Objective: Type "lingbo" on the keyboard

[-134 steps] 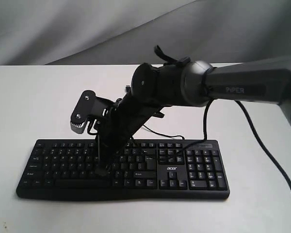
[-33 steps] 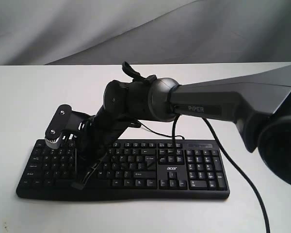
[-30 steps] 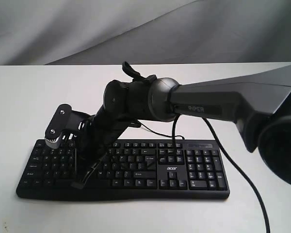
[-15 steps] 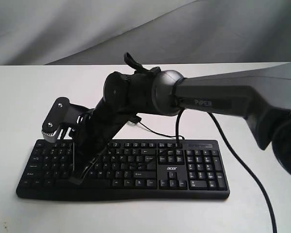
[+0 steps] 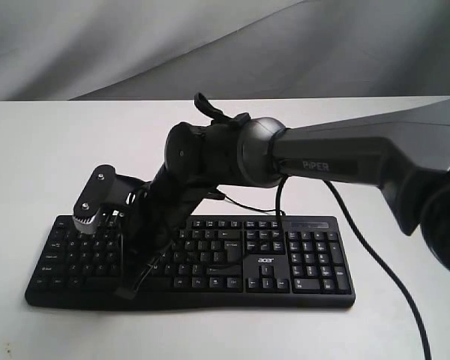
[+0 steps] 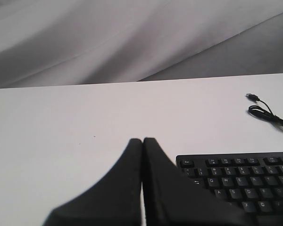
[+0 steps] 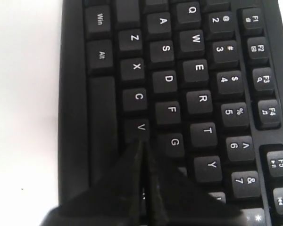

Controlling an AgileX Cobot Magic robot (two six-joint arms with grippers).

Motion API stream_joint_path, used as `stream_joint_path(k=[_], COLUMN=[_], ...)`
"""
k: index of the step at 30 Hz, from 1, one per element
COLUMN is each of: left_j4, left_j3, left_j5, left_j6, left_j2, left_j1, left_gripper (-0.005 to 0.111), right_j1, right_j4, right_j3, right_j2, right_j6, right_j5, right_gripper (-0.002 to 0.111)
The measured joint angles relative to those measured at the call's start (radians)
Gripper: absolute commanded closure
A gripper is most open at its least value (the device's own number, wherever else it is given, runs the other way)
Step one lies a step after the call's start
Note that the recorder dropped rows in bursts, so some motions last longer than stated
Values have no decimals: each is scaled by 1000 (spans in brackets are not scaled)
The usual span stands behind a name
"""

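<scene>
The black keyboard [image 5: 300,259] with the white "acer" logo lies on the white table, near its front edge. My right arm reaches across it from the right. The right gripper [image 5: 126,291] is shut and empty, and points down at the keyboard's lower-left rows. In the right wrist view its tips [image 7: 141,141] meet at the edge of the V key [image 7: 140,127], beside G, and cover the key after V. Whether they touch a key I cannot tell. My left gripper [image 6: 142,140] is shut and empty over bare table, beside the keyboard's Esc corner [image 6: 186,163].
The keyboard's thin USB cable [image 6: 269,115] loops on the table behind it. A thick black cable [image 5: 360,247] hangs from the right arm over the number pad side. Grey cloth [image 5: 97,45] backs the table.
Over the last second the right gripper rose a little, then came down again with its tip slightly nearer the keyboard's front edge. Earlier it stood further right, near the keyboard's middle.
</scene>
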Motion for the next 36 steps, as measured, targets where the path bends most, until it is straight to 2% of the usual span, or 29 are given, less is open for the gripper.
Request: stream_joint_path(k=[36], left_j4=[0], left_j3=[0], left_j5=[0], left_j6=[0], left_j2=[0], left_j1=[0], left_gripper=[106], right_j1=[0], right_j4=[30], right_j3=[3], right_j2=[17], right_j6=[-19], right_j5=[-20], right_gripper=[108])
